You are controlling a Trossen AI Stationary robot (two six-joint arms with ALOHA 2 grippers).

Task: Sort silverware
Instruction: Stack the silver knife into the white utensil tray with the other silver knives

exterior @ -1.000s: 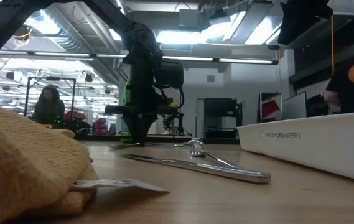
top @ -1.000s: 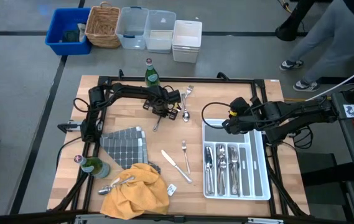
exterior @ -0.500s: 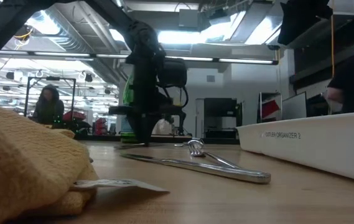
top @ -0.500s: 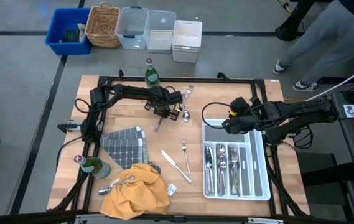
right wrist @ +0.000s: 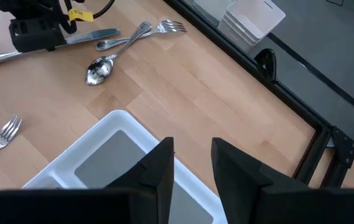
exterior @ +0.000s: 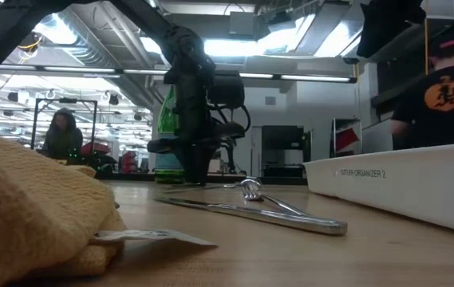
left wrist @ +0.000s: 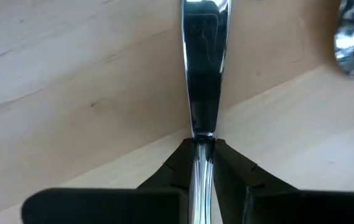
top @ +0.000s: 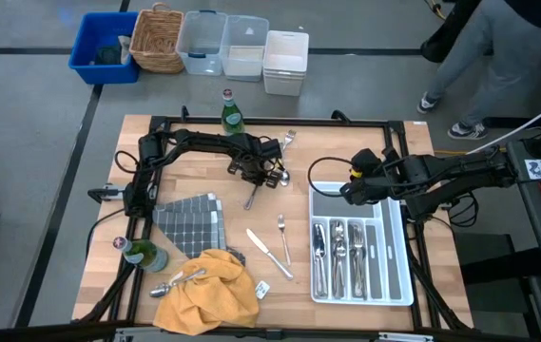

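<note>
My left gripper [top: 257, 175] stands at the far middle of the table, pointing down and shut on a slim shiny knife-like piece of silverware [right wrist: 93, 36]. A spoon [right wrist: 99, 70] and a fork [right wrist: 164, 26] lie flat on the wood beside it. My right gripper [right wrist: 192, 163] hangs open over the far end of the white divided tray [top: 396, 249], touching nothing. Several pieces lie in the tray's compartments [top: 338, 255]. A fork [top: 282, 234] and a knife [top: 268, 253] lie on the wood left of the tray. My left gripper pinches the piece between its two fingers about midway along its length [left wrist: 203, 127], on its two narrow long edges. The fingers come from above and lie across it. The piece stays about level, close to the wood; I cannot tell whether it touches the table.
A green bottle [top: 232, 116] stands behind the left gripper, another [top: 143, 255] at the near left. A grey checked cloth [top: 190, 222] and a yellow cloth [top: 209, 291] with spoons [top: 179, 281] on it lie near left. Bins and a basket [top: 156, 40] stand beyond the table. A person walks at far right.
My left gripper has gone a little toward the table's right edge, tipping slightly, and has carried the held piece along with it. The piece's free end now lies farther right and nearer than before. My right arm has kept still.
</note>
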